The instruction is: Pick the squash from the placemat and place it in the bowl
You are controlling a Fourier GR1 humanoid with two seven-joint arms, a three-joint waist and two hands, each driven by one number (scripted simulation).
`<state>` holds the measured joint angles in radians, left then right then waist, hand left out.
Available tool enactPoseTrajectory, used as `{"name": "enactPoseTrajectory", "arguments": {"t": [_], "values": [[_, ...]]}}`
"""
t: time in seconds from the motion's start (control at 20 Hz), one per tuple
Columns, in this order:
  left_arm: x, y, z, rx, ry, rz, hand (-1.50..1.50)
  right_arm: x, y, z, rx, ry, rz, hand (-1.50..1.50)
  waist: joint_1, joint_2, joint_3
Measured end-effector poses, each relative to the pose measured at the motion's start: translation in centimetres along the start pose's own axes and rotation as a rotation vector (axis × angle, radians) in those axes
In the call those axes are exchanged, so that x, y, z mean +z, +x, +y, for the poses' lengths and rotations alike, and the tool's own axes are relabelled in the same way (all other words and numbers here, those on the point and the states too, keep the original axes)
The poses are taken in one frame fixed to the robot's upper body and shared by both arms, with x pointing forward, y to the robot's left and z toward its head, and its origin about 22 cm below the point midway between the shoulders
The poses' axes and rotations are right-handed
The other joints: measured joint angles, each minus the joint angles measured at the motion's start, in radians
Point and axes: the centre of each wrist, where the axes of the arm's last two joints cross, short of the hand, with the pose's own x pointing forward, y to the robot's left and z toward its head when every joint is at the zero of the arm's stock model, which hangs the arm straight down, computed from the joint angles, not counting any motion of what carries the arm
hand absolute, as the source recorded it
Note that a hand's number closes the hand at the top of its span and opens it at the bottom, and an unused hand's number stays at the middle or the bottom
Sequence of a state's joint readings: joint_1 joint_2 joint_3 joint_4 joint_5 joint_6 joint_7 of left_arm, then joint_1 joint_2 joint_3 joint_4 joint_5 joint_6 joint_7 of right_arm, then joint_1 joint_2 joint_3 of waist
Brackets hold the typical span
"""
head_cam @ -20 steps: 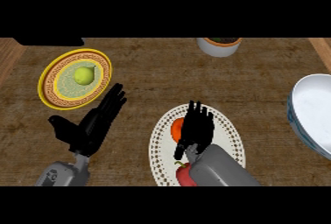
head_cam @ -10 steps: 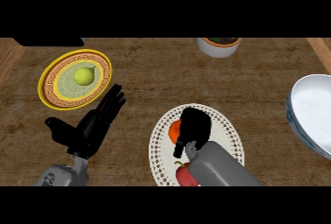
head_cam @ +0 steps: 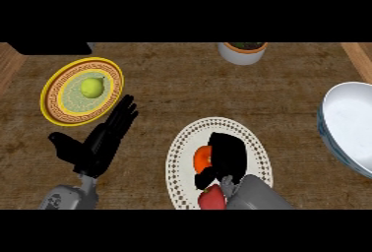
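While your right hand (head_cam: 227, 157) sits low over the white placemat (head_cam: 185, 147), its fingers are curled down round the orange squash (head_cam: 202, 158), and only the squash's left side peeks out from under them. The squash lies on the middle of the placemat, which is near the front edge of the worktop (head_cam: 218, 93). Right at the front end of the placemat you can see a red thing (head_cam: 212, 198), just beside your right wrist; what it is cannot be told.

Your left hand (head_cam: 102, 140) is near the front left of the worktop. Its fingers are straight and spread a little, pointing up toward the back, and it holds nothing. It is resting there.

The white bowl (head_cam: 352, 128) sits at the right edge of the worktop, well apart from the squash, and part of it is cut off by the edge of the view.

A yellow plate (head_cam: 54, 91) lies near the back left corner, with a small green-yellow fruit (head_cam: 91, 87) on it. A white pot (head_cam: 242, 54) stands at the back edge, toward the right.
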<state>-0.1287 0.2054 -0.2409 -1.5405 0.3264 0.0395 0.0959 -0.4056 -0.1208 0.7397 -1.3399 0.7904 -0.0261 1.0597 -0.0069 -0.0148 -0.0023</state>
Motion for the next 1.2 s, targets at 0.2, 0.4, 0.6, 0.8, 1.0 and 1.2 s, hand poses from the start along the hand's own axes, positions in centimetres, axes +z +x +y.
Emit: {"name": "enactPoseTrajectory", "arguments": {"t": [0.2, 0.4, 0.6, 0.8, 1.0, 1.2], "values": [[0.2, -0.2, 0.5, 0.001, 0.021, 0.001, 0.0, 2.1, -5.8, 0.2, 0.077, 0.036, -0.109, 1.5, -0.024, -0.003, 0.0], [0.3, -0.2, 0.4, 0.004, 0.023, -0.002, 0.0, 4.9, -11.2, -0.6, 0.147, 0.003, -0.141, 1.5, -0.025, 0.001, 0.001], [0.4, 0.4, 0.0, 0.009, 0.025, 0.002, 0.0, 8.7, -13.5, -3.4, 0.159, -0.092, -0.139, 1.5, -0.023, 0.004, 0.001], [0.1, 0.2, 0.8, 0.004, 0.029, 0.0, 0.0, 12.3, -14.4, -6.7, 0.101, -0.184, -0.172, 1.5, -0.024, 0.007, 0.001], [0.2, 0.5, 0.9, 0.007, 0.029, 0.008, 0.0, 14.2, -14.5, -9.5, 0.087, -0.296, -0.174, 1.5, -0.026, 0.005, 0.001], [0.6, 0.4, 0.9, 0.006, 0.028, 0.008, 0.0, 13.8, -14.9, -11.3, 0.113, -0.393, -0.131, 1.5, -0.029, 0.003, 0.0]]}}
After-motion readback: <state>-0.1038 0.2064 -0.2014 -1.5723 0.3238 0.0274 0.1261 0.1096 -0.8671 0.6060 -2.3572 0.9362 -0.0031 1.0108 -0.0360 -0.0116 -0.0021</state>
